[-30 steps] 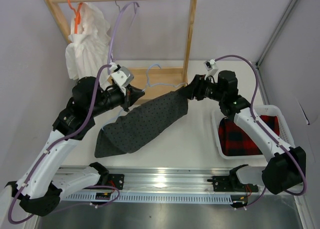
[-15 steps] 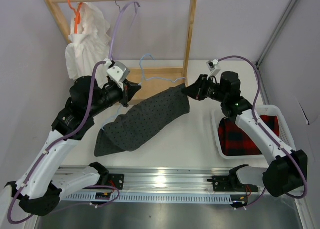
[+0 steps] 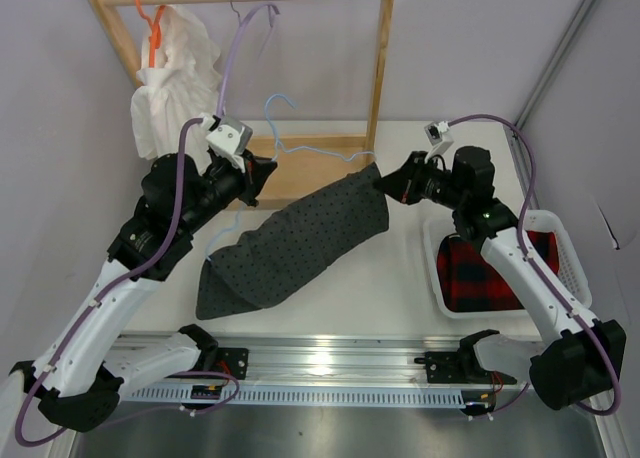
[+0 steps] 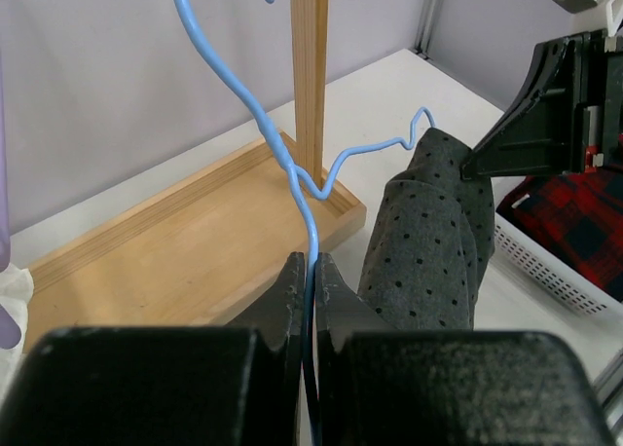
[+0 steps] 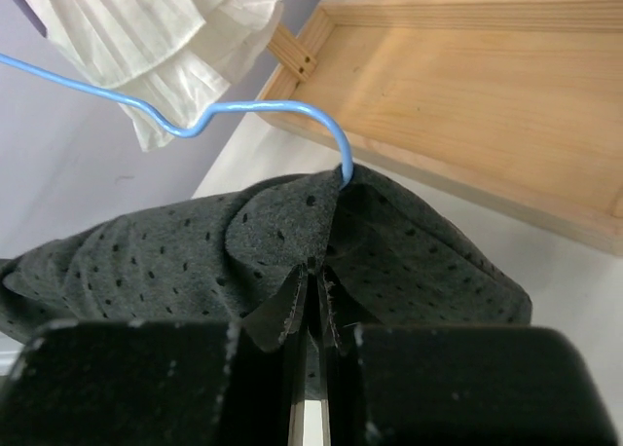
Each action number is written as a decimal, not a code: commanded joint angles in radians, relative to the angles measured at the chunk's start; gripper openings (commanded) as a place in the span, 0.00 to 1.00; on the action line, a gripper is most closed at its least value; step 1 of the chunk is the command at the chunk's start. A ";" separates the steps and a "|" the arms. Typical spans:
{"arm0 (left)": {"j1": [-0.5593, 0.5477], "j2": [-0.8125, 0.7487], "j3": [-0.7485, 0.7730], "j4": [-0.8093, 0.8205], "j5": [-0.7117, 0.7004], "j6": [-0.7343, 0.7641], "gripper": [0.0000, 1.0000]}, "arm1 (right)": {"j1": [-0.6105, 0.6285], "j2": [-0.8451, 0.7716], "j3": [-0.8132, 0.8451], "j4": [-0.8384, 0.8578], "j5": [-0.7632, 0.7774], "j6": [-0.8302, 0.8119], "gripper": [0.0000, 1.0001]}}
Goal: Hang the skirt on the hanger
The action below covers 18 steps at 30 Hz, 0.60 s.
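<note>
The dark grey dotted skirt (image 3: 290, 243) hangs between the two arms, its lower end resting on the table. The thin light-blue wire hanger (image 3: 300, 148) is lifted above the wooden tray, hook upward. My left gripper (image 3: 262, 171) is shut on the hanger's wire (image 4: 311, 241). One shoulder of the hanger (image 5: 321, 125) goes into the skirt's top edge (image 5: 292, 222). My right gripper (image 3: 385, 181) is shut on that edge of the skirt, right beside the hanger's tip. In the left wrist view the skirt (image 4: 428, 251) hangs off the hanger's far end.
A wooden rack (image 3: 380, 68) stands at the back with a tray base (image 3: 330, 158). On its bar hang a white garment (image 3: 175, 78) on an orange hanger (image 3: 152, 28) and a lavender hanger (image 3: 235, 48). A white basket (image 3: 555, 228) with a plaid garment (image 3: 490, 273) sits at right.
The right arm has shifted slightly right. The hanger has been lifted and tilted up, and the skirt's top end has moved up and right with it.
</note>
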 commanded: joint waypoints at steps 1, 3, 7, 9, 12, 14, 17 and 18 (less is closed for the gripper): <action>0.015 -0.025 0.044 0.147 -0.105 -0.030 0.00 | -0.010 -0.030 -0.023 -0.065 0.033 -0.048 0.08; 0.015 -0.022 0.049 0.178 -0.091 -0.051 0.00 | -0.010 -0.025 -0.023 -0.068 0.039 -0.048 0.08; 0.015 -0.004 0.070 0.230 -0.004 -0.082 0.00 | -0.007 0.004 0.006 -0.067 0.054 -0.045 0.09; 0.014 0.011 0.087 0.241 0.033 -0.083 0.00 | -0.004 0.038 0.054 -0.088 0.073 -0.051 0.12; 0.015 0.030 0.116 0.250 0.045 -0.088 0.00 | 0.010 0.079 0.115 -0.125 0.125 -0.064 0.18; 0.014 0.033 0.128 0.262 0.051 -0.094 0.00 | 0.024 0.102 0.146 -0.154 0.169 -0.076 0.21; 0.014 0.030 0.134 0.279 0.071 -0.099 0.00 | 0.050 0.147 0.197 -0.179 0.215 -0.097 0.23; 0.014 0.028 0.136 0.281 0.074 -0.099 0.00 | 0.057 0.162 0.212 -0.183 0.226 -0.101 0.22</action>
